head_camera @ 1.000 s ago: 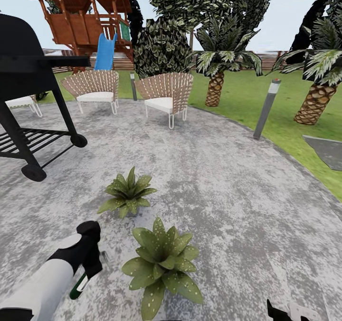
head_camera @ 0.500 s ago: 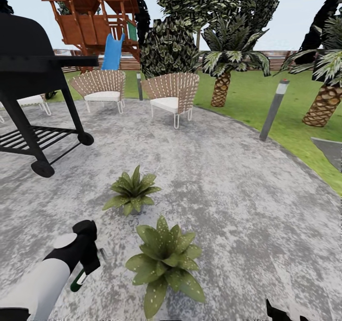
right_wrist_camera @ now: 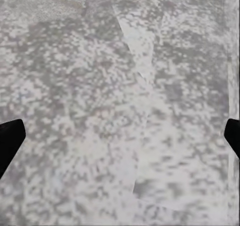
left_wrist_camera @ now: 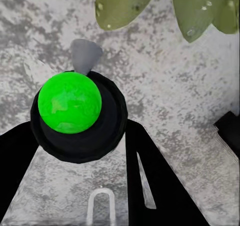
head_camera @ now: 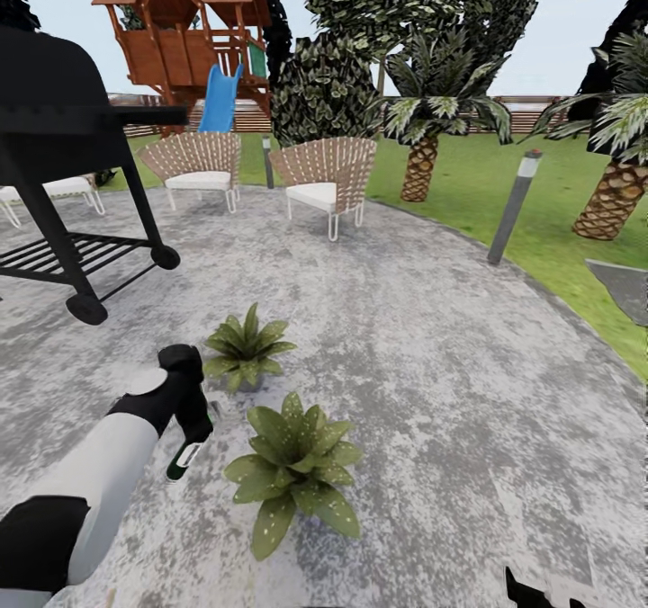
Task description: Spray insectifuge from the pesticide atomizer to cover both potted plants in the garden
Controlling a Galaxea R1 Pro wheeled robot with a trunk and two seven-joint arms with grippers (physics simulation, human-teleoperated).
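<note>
Currently holding the pesticide atomizer (head_camera: 184, 458) in the left gripper (head_camera: 193, 428), fingers closed around the bottle, over the grey mottled paving (head_camera: 432, 356). Bottle hangs tilted below the wrist, white label and dark-green body visible, just beside the nearer potted plant (head_camera: 292, 469) on that plant's left. Seen end-on from the left wrist: bright green rounded top (left_wrist_camera: 70, 102) inside a black ring, clamped between two dark fingers (left_wrist_camera: 150, 181), with a small grey nozzle tab (left_wrist_camera: 85, 54) pointing toward the leaves (left_wrist_camera: 200, 8) at the frame edge.

Farther potted plant (head_camera: 245, 347) stands behind the nearer one, close to it but apart; left forearm lies beside it.

Right gripper (right_wrist_camera: 120, 136) spread wide: dark fingertips (right_wrist_camera: 10, 141) at opposite edges of the right wrist picture, bare paving between them. In the head view, only a dark corner of it (head_camera: 526, 593) at the bottom edge.

Around the paving: black grill (head_camera: 63, 140) at left, two wicker seats (head_camera: 324, 176) beyond, grey bollard lamp post (head_camera: 513, 203) at the lawn edge, palm trees (head_camera: 423, 140), wooden play tower with blue slide (head_camera: 193, 50), slatted fence (head_camera: 540, 113) behind.
</note>
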